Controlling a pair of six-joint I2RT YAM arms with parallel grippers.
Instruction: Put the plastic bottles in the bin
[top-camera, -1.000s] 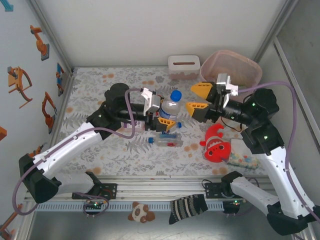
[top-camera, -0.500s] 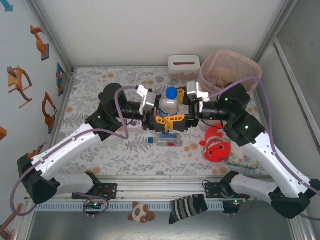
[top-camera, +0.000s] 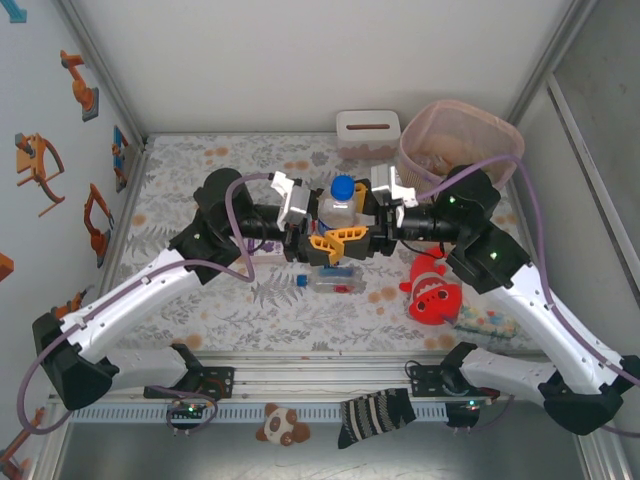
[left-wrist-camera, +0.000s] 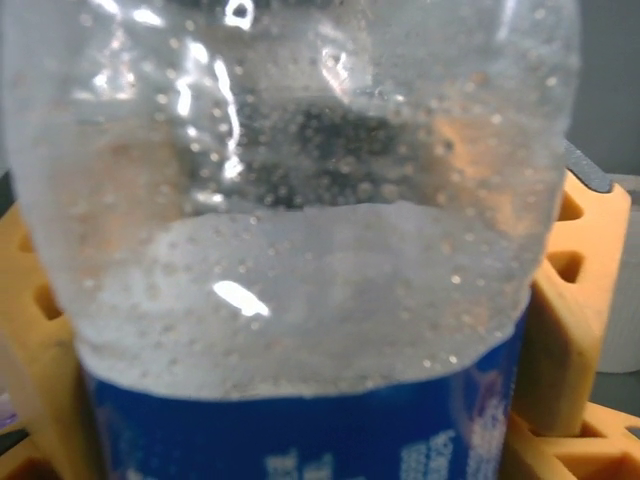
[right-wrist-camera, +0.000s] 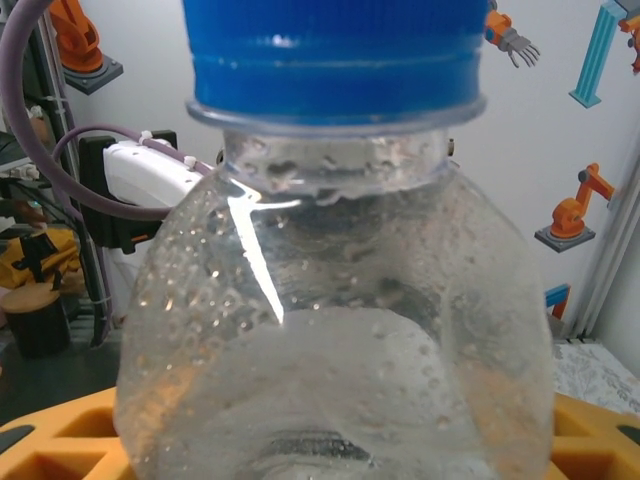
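The upright bottle (top-camera: 340, 205), above the worktop's (top-camera: 175, 175) middle, is pinched by the left claw (top-camera: 320, 226) with the right claw (top-camera: 358, 223) around it (whether it grips, one cannot tell), and the bin (top-camera: 500, 122), at the far-right corner, lies nearer the right arm (top-camera: 500, 265).

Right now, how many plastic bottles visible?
2: a blue-capped bottle upright at centre; a second bottle lying on the table near it. More may hide in the bin.

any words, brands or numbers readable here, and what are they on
Nothing legible.
White lettering on the blue label of the clear plastic bottle with a blue cap: blurred and cut off, unreadable.
Small clear bottle lying flat: its print is too small to read.
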